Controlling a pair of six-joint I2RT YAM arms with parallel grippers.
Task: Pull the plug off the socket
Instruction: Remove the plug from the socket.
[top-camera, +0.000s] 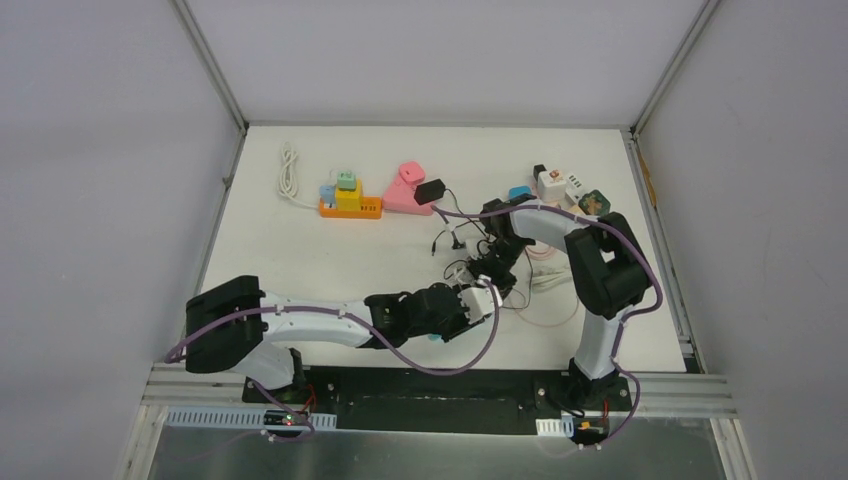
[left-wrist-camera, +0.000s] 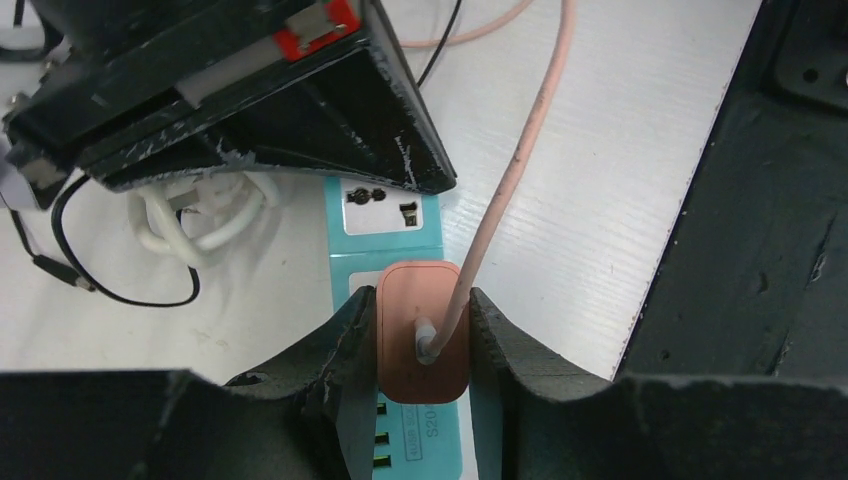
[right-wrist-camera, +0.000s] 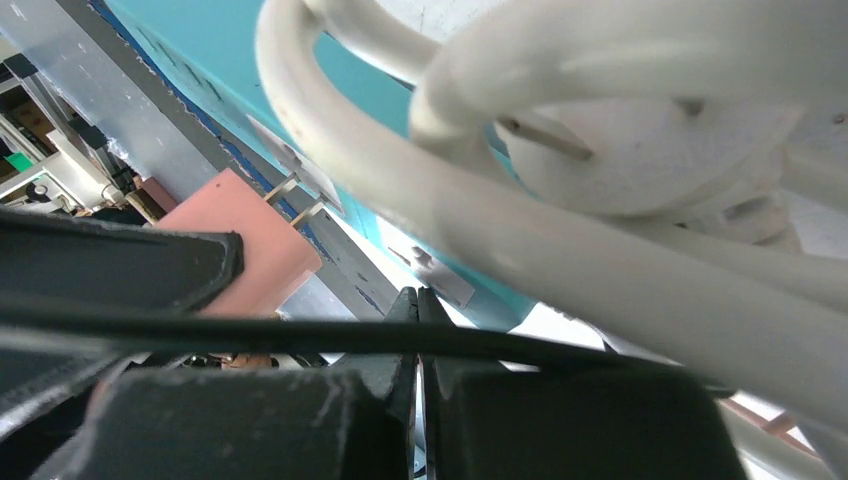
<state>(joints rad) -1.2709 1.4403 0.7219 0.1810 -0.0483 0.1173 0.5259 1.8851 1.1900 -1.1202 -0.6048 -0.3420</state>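
right fingers (left-wrist-camera: 300, 130) and white cable coil (left-wrist-camera: 175, 215) seemingly crowd the strip (left-wrist-camera: 390, 238).

The plug (left-wrist-camera: 422, 340) was salmon pink, and its cable (left-wrist-camera: 520, 160) a paler, dustier pink. The power strip (left-wrist-camera: 390, 240) was teal with white socket faces and small green slots. The left fingers (left-wrist-camera: 335, 350) were matte black, scuffed grey at the edges. The table (left-wrist-camera: 600, 200) was plain white. A coiled cord (left-wrist-camera: 190, 215) was white and a thin wire (left-wrist-camera: 120, 292) black. Another strip (top-camera: 350, 209) was orange, with a yellow block (top-camera: 348, 197) and a green block (top-camera: 346, 180).

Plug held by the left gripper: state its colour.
The plug is salmon pink, clearest in the left wrist view.
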